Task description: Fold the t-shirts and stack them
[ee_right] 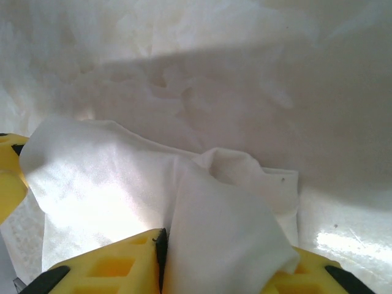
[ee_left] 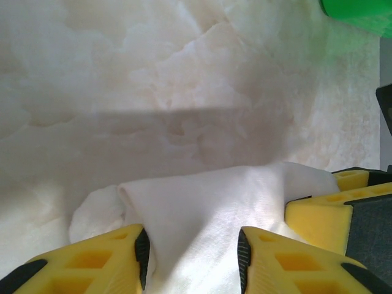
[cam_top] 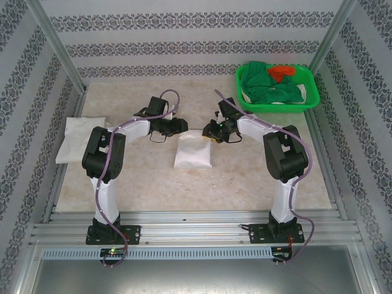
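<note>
White cotton fills the gap between both pairs of jaws. A folded white cotton t-shirt (cam_top: 193,156) lies on the pale marbled tabletop (cam_top: 141,177), and the two grippers meet at its far edge.

The left gripper (cam_top: 182,127) has its yellow fingers (ee_left: 92,260) about half apart. The cloth's folded edge (ee_left: 202,202) runs between them and reaches both black pads. Whether they pinch it or merely straddle it, I cannot tell. Just beyond its right-hand finger sits a yellow finger of the right gripper (ee_left: 321,214).

The right gripper (cam_top: 212,133) stands narrower. A raised ridge of the same t-shirt (ee_right: 122,190) is bunched between its fingers (ee_right: 104,269), pressed against one pad and draped over the other, so it appears to be gripping the fabric.

Well off to the outer side of the left jaws rests a second folded white t-shirt (cam_top: 76,139). Beyond the right jaws stands a green plastic basket (cam_top: 278,105) holding green and orange cloth.
</note>
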Tool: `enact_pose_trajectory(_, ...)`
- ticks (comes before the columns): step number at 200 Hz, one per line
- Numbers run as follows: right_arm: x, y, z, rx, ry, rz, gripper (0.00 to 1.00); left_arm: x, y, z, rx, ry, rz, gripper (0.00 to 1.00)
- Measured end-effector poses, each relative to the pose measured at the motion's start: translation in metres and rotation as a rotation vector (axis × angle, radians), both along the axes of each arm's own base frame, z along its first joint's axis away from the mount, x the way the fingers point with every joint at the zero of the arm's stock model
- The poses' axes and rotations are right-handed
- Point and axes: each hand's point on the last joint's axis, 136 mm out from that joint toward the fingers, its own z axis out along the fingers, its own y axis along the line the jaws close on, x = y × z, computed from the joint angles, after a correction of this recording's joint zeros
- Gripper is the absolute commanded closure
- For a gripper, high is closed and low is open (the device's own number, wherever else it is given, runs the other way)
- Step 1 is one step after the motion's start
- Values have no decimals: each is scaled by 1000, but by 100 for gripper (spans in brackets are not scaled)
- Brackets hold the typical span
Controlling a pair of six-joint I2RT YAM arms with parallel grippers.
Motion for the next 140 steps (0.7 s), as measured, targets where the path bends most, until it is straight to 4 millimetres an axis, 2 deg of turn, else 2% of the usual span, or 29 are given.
enact_pose_trajectory(12, 0, 1, 0, 2, -2, 2, 67, 0, 0, -1, 1, 3, 2, 50)
enact_pose_trajectory(30, 0, 1, 1, 3, -3, 3, 69, 0, 2, -3, 11, 10, 17, 52)
enact_pose_trajectory(37, 0, 2, 1, 4, -5, 3, 75, 0, 3, -4, 11, 15, 23, 55)
enact_pose_trajectory(57, 1, 3, 3, 11, -10, 11, 88, 0, 2, -6, -3, 40, 40, 76)
enact_pose_trajectory(81, 3, 8, 8, 18, -26, 25, 96, 1, -2, -7, -36, 60, 51, 100)
enact_pose_trajectory(95, 4, 8, 9, 19, -34, 32, 100, 2, -5, -5, -61, 65, 53, 100)
enact_pose_trajectory(140, 0, 9, 15, 17, -65, 60, 100, 1, -6, -2, -79, 61, 53, 100)
